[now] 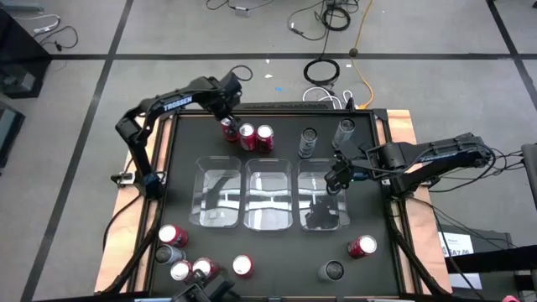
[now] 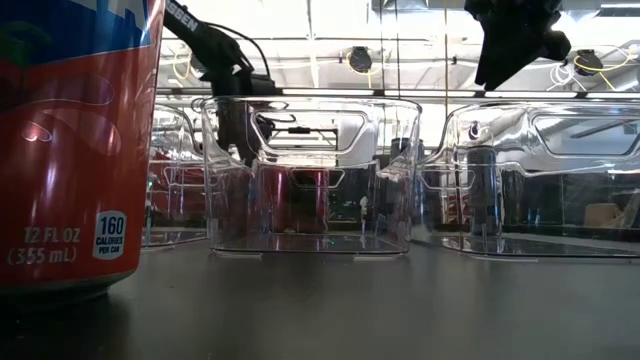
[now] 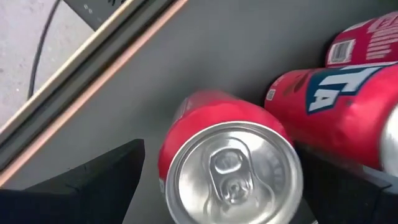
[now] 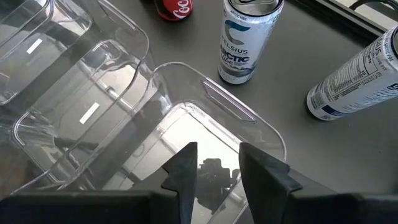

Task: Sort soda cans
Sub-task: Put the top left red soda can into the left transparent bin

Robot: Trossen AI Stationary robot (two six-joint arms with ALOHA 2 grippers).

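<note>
From where I stand, the nearest things are the loose soda cans at the table's near edge: a cluster of red ones (image 1: 172,235) with silver tops, a grey one (image 1: 333,270) and a red one (image 1: 362,246) lying over to the right. Beyond them sit three clear plastic bins (image 1: 269,195) in a row, thin-walled, rounded at the corners and glossy enough to throw reflections. The right gripper (image 1: 336,177) hangs over the rightmost bin (image 4: 205,118), its fingers drawn close with only a narrow gap and nothing visible between them, so I judge it is waiting or just clear of a drop. Farther back, the left gripper (image 1: 226,117) is spread wide around the leftmost red can (image 3: 227,155) of a row of three; the dark fingers (image 3: 93,180) flank the can on either side without yet pressing it. To do this grasp well, I'd say it should settle lower so the pads meet the straight cylindrical wall below the shoulder, centred, then close gently (thin aluminium dents and is slick), and lift straight up, since the neighbouring red can (image 3: 336,112) stands almost touching. At the far edge stand two tall slim silver cans (image 1: 309,143), pale and printed, well apart from the red trio.
</note>
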